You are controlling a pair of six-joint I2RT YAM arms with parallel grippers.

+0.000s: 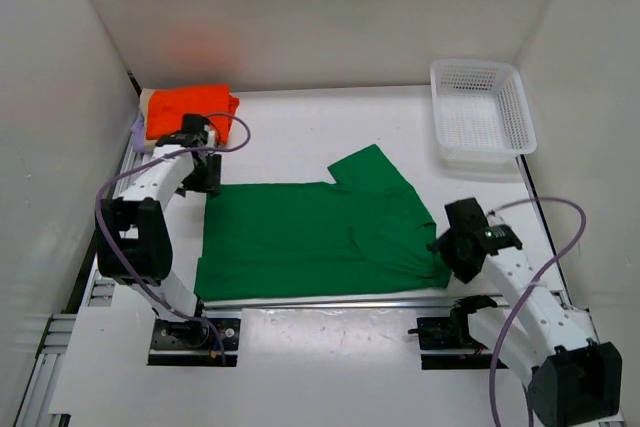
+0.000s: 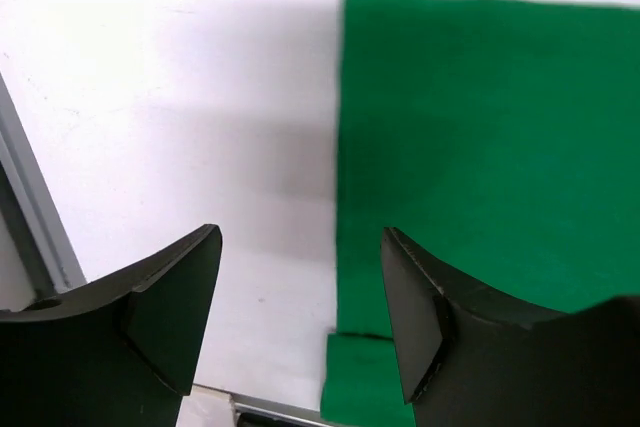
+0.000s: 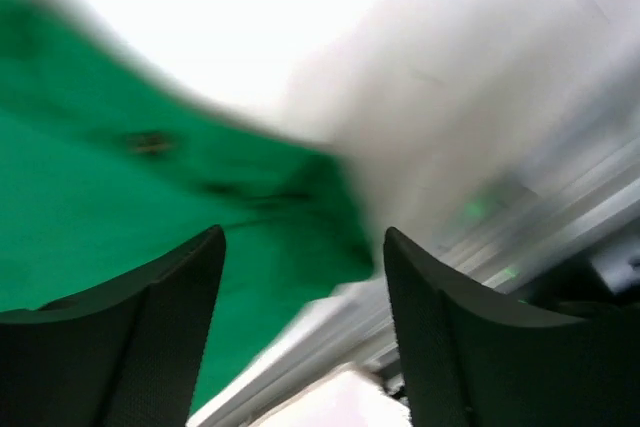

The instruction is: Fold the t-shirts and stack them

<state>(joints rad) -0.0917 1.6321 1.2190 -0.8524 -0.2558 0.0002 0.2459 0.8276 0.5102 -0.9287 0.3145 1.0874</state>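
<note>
Left gripper (image 2: 300, 239) wide open, nothing in it, hanging over bare table (image 2: 150, 97) just off the left edge of the green t-shirt (image 1: 310, 232). Right gripper (image 3: 300, 239) open and empty too, over the shirt's near right corner, view blurred. Shirt lies flat mid-table, one sleeve sticking out toward the back. Orange t-shirt (image 1: 192, 109) sits folded in the far left corner; white basket (image 1: 480, 107) far right

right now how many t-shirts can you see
4: the green t-shirt lies spread centrally; the orange t-shirt sits folded in the far left corner, slivers of a beige t-shirt and a lavender t-shirt at its left edge; more may hide beneath.
</note>
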